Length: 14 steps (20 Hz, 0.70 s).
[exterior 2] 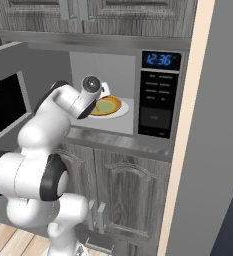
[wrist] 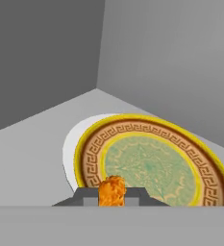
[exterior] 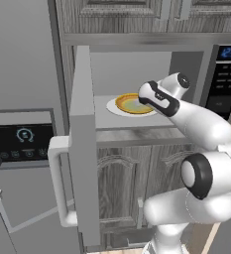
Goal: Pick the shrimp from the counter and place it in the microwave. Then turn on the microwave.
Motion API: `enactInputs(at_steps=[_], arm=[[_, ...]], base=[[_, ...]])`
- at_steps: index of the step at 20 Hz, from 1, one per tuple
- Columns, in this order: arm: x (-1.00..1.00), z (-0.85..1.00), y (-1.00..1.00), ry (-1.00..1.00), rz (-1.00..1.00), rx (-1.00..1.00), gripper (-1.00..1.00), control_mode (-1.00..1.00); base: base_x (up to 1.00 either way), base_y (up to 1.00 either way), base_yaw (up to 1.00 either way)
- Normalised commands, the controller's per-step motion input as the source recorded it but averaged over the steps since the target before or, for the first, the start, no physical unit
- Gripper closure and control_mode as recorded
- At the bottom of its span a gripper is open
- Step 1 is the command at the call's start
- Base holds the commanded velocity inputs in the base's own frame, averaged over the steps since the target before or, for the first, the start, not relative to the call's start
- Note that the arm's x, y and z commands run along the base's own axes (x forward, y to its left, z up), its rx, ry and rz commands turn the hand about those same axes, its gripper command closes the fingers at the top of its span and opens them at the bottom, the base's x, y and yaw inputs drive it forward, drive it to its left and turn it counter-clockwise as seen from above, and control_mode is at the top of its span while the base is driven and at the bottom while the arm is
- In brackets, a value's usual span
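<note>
The pincer (wrist: 112,198) is closed tight on the shrimp (wrist: 112,190) and reaches inside the open microwave (exterior: 137,74), just above the near rim of the yellow plate (wrist: 152,161), so picking seems done, while releasing, closing the door (exterior: 84,144) and starting remain.

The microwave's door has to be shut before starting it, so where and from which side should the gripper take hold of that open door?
Grip the pale vertical bar handle on the open silver-grey microwave door, around the middle of its upright run. It stands off the door face, leaving a gap for a finger. Come from the door's outer side, jaws level across the bar.
</note>
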Motion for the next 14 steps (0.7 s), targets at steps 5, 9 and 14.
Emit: enactInputs(at_steps=[5, 9, 14], arm=[[0.09, -0.06, 0.00, 0.00, 0.02, -0.01, 1.00, -1.00], [0.08, -0.06, 0.00, 0.00, 0.02, 0.00, 1.00, -1.00], [0.07, -0.08, 0.00, 0.00, 0.02, 0.00, 1.00, -1.00]], base=[[0.00, 0.00, 0.00], [0.00, 0.00, 0.00], [0.00, 0.00, 0.00]])
